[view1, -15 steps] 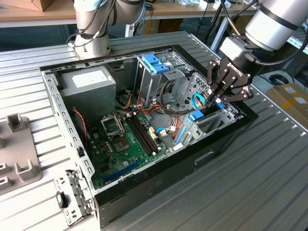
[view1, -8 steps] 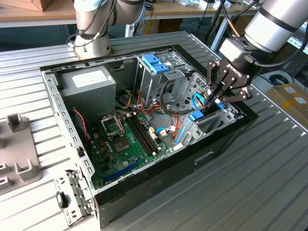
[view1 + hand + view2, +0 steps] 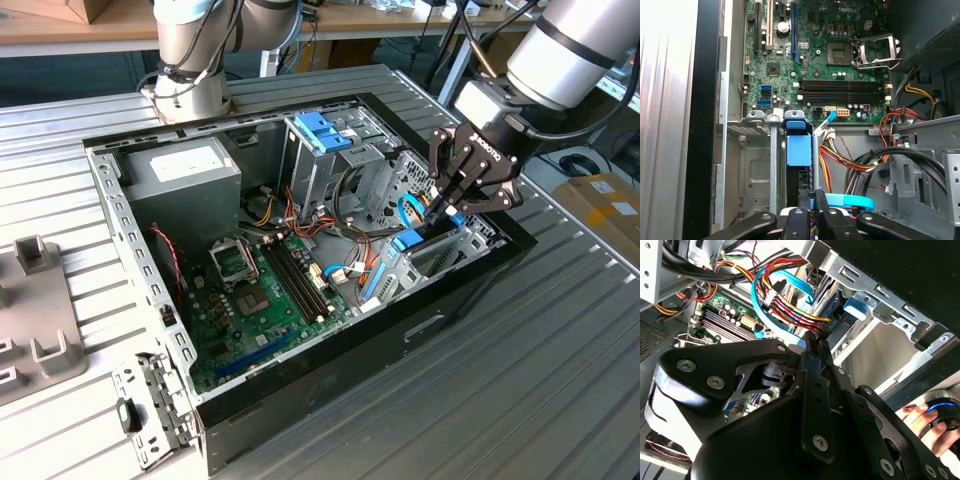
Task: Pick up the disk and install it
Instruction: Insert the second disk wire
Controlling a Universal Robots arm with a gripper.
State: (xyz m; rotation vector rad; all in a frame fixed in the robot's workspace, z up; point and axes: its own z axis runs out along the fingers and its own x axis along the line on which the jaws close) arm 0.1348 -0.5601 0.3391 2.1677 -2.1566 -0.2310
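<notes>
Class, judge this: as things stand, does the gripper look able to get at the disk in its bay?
Probably yes. The gripper is already down at the disk, which stands on edge in the metal bay. Coloured cables run alongside, but nothing seems to lie between them.

Exterior view: looks down at an angle from outside and above the open computer case [image 3: 300,250], far enough to take in the whole case, the ribbed table [image 3: 560,340] and the gripper [image 3: 450,200] at the exterior view's right.
First wrist view: sits just behind the fingers [image 3: 822,210], facing past their tips across the drive bay [image 3: 795,150] to the motherboard [image 3: 815,60] beyond.
Second wrist view: sits very close behind the gripper body [image 3: 790,415], facing along the fingers into the bay.
Shared: all 3 views show the motherboard and the bay beyond the fingertips.
</notes>
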